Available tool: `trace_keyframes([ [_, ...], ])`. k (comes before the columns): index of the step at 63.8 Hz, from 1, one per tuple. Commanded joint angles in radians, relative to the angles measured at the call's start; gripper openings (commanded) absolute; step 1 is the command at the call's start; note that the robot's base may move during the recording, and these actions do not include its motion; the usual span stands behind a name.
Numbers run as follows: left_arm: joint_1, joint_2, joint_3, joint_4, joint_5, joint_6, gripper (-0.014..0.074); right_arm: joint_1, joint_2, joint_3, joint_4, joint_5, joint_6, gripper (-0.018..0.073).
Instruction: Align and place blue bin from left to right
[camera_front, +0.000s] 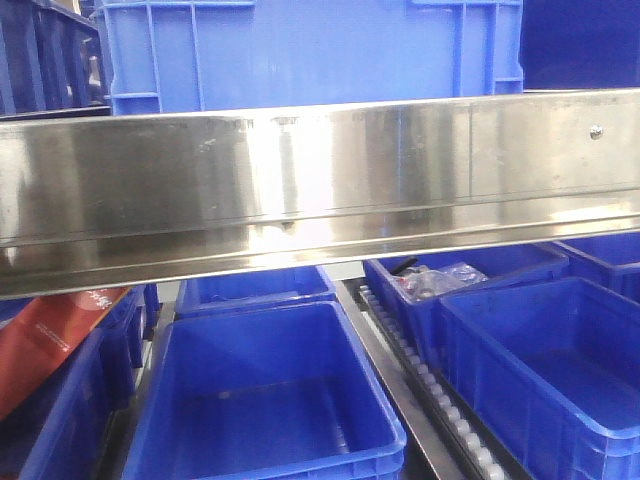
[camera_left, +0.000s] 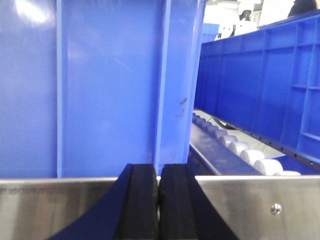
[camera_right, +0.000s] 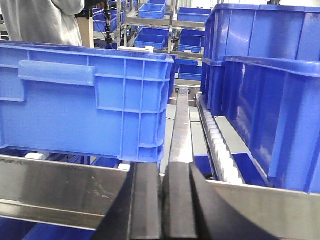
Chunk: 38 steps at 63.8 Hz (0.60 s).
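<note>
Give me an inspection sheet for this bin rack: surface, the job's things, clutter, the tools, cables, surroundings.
Surface: stainless steel rail across the front; white roller track behind it.
Job's things: blue bin sits on the upper level behind the rail, ribbed side toward the camera.
Clutter: open crate below, seemingly empty; another crate holds clear-bagged items; red packet at lower left.
Tools: left tool shut, holding nothing, at the rail just short of the bin wall; right tool shut, holding nothing, near the bin's corner.
Cables: nothing seen.
Surroundings: more blue crates stacked right; person in a grey top behind; further racks beyond.
</note>
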Motion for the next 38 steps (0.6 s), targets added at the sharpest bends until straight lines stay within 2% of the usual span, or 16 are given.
trace_keyframes([
  [1, 0.002, -0.006, -0.001, -0.005, -0.022, 0.002, -0.0006, 0.000, -0.007, 0.001, -0.006, -0.024, -0.009, -0.0070],
  [34, 0.002, -0.006, -0.001, -0.005, -0.022, 0.002, -0.0006, 0.000, -0.007, 0.001, -0.011, -0.029, -0.009, -0.0070],
  [38, 0.002, -0.006, -0.001, -0.005, -0.022, 0.002, -0.0006, -0.028, -0.007, 0.005, -0.013, -0.041, -0.009, -0.0070],
])
